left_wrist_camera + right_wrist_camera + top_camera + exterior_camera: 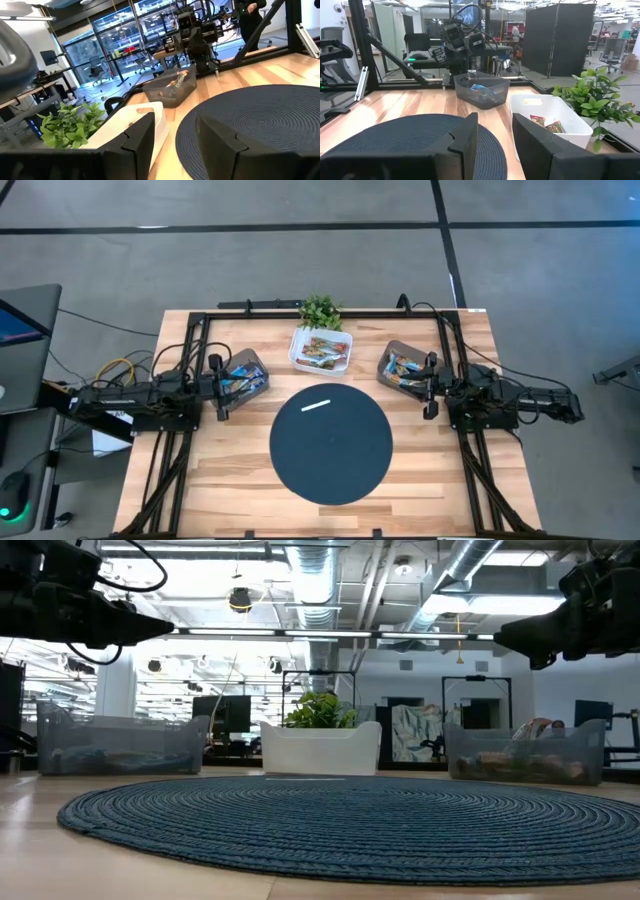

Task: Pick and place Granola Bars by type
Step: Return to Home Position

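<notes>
Both my grippers are partly open and hold nothing: my left gripper [222, 388] hangs just beside the left black bin [258, 362] and my right gripper [431, 386] just beside the right black bin [392, 350], so I think I should pull each arm back slowly and not bump a bin. I count three bins, two black with one white bin [293, 352] between them, one blue mat [332, 450] with one thin white strip [316, 404] on it, and one plant [320, 310]. Granola Bars [320, 352] lie in the bins and none on the mat, too heaped to count.
</notes>
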Controlling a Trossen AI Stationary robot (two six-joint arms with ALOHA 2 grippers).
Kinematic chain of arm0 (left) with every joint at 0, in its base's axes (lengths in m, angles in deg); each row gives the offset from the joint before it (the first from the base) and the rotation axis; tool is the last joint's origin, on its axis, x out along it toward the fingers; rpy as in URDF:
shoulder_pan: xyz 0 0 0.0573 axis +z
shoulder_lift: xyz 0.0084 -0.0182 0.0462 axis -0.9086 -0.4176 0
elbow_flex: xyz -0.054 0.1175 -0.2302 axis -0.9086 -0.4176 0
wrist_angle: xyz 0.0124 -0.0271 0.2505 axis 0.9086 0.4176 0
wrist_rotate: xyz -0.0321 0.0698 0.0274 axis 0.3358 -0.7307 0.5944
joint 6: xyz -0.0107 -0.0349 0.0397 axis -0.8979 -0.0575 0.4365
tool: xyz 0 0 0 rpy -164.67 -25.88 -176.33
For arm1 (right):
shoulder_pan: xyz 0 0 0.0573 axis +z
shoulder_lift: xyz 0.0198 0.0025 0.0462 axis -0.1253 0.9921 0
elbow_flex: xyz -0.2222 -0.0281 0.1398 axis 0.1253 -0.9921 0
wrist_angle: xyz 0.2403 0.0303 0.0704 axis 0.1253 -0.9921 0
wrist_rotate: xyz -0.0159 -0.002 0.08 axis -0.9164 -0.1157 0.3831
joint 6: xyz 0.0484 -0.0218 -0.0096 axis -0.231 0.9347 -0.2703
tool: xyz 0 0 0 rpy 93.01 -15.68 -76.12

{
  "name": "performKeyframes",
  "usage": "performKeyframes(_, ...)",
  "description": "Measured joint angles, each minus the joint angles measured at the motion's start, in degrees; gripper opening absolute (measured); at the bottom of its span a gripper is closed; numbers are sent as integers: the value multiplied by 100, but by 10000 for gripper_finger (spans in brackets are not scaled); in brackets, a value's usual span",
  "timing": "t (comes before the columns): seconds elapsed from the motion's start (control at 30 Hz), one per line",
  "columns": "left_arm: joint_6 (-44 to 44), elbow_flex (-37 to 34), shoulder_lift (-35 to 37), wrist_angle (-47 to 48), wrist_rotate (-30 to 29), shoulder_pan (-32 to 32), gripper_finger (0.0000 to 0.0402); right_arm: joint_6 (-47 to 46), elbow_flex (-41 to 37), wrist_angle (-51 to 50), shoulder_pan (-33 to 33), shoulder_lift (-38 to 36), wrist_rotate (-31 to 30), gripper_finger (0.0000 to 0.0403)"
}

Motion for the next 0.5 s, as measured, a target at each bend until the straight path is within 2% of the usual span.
performKeyframes(0.5,-43,0,0,11,-2,0,137,0,0,-1,0,0,0,117)
